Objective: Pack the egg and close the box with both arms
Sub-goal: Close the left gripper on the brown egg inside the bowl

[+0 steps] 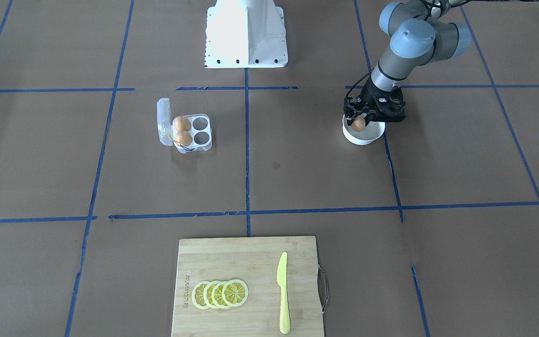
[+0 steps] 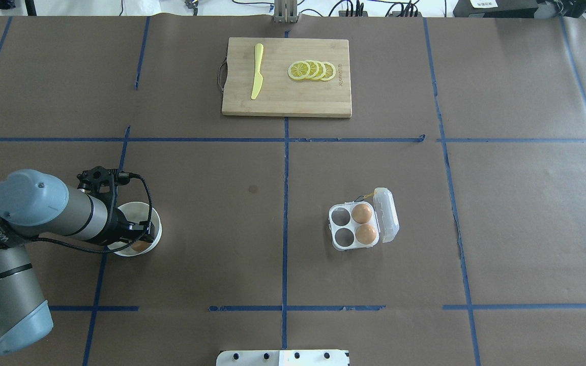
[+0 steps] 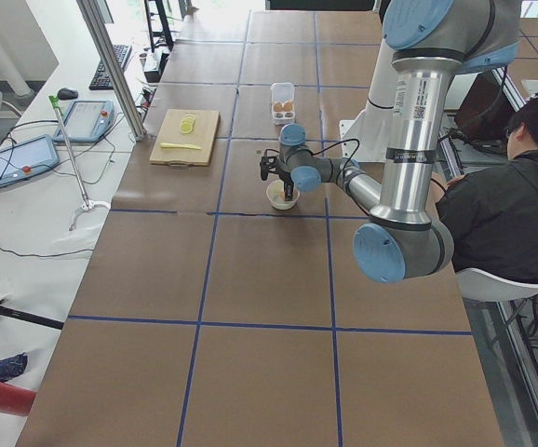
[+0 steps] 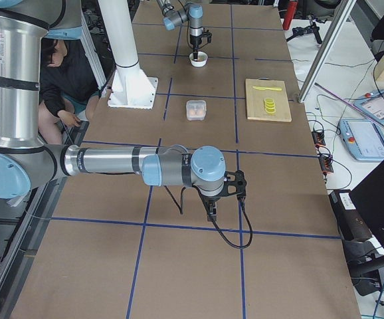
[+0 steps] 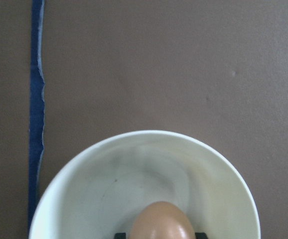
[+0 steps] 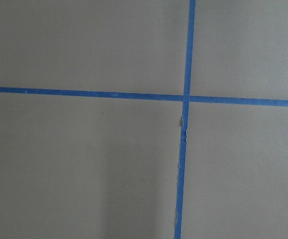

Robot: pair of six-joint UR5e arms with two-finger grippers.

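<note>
Brown paper-covered table (image 1: 297,164) with blue tape grid (image 1: 247,187), white side desk (image 3: 27,214) alongside

I work in a robot lab: my big table (image 3: 250,270) has blue tape lines (image 3: 269,326), and control tablets (image 3: 18,158) sit on the far-left bench.

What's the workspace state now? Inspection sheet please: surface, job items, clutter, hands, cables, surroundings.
Surface: table covered in brown paper with a blue tape grid; small dark spot near centre.
Job's things: egg at the mouth of the white bowl; box open, two other eggs in it, two cups empty.
Clutter: cutting board with lemon slices and yellow knife.
Hands: left hand shut on egg; right hand high over bare table, open.
Cables: black cable looped at left wrist.
Surroundings: seated person, pedestal.
</note>
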